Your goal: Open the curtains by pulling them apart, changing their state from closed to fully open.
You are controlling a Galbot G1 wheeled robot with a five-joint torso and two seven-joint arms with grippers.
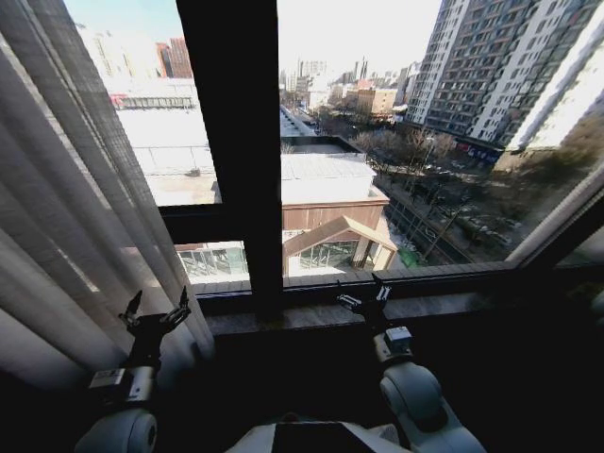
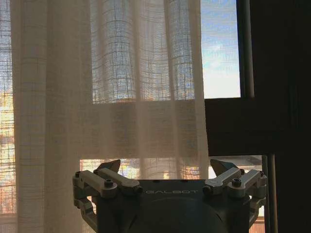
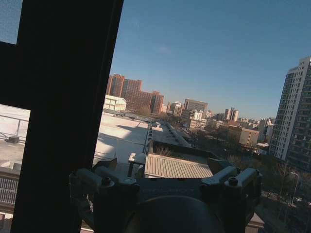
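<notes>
The curtains (image 1: pixel 75 217) hang gathered at the window's left side, and the relation that matters is how this panel lies from the left gripper (image 1: pixel 156 314): the fabric stands just ahead of it and to its outer left, its pleats running vertically from above the view down past the gripper, and its free inner edge falls close above and just inward of the open fingers. In the left wrist view the sheer cloth (image 2: pixel 112 97) spreads across most of what lies in front of the left gripper (image 2: pixel 165 170), ending at an edge beside the dark window frame (image 2: pixel 272 73). The left gripper is spread wide and holds nothing; whether its tips touch the fabric cannot be told. The left arm is raised from low down, its wrist pointing forward and up toward the panel, so it is by far the nearer arm to the cloth. The right gripper (image 1: pixel 363 300) is held in front of the window sill (image 1: pixel 444 307), just right of the central frame post (image 1: pixel 231 142), also spread wide and empty, with bare glass and the city ahead of it (image 3: pixel 165 170). A thin strip of pale fabric at the far right edge of the window may be the other panel, well apart from the right gripper. Judged from this, the window is already largely uncovered.
</notes>
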